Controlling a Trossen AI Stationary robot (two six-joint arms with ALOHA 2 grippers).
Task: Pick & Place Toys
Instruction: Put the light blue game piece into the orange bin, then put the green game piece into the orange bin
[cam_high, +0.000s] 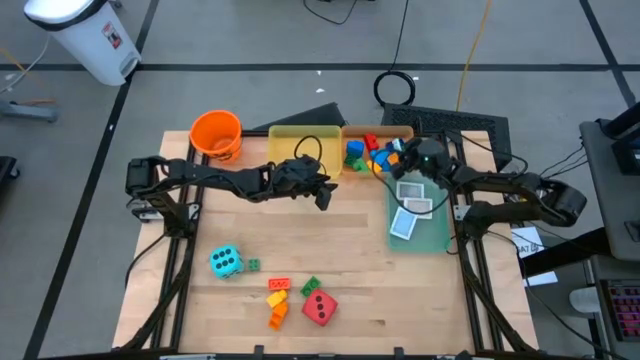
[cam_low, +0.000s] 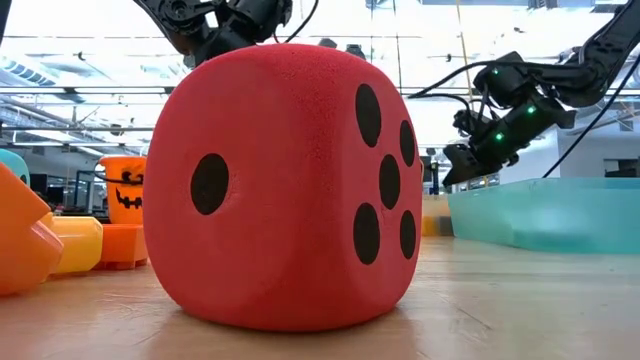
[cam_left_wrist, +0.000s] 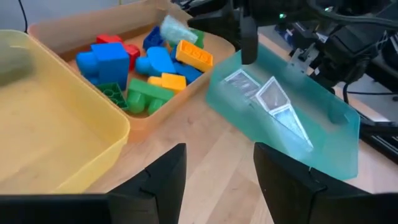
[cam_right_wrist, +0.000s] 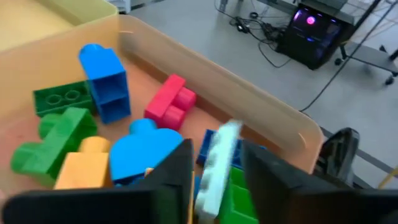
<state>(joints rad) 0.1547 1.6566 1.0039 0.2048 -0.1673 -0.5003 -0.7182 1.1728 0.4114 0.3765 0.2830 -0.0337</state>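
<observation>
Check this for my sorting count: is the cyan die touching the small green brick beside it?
Apart. The high view shows a strip of bare wood between the cyan die and the green brick just to its right.

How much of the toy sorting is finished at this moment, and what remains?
Done: many bricks lie in the orange tray, and playing cards lie in the green tray. In hand: the right gripper, over the orange tray, has a pale playing card between its fingers. The left gripper is open and empty near the yellow tray. Left: the cyan die, red die and loose bricks on the table.
</observation>
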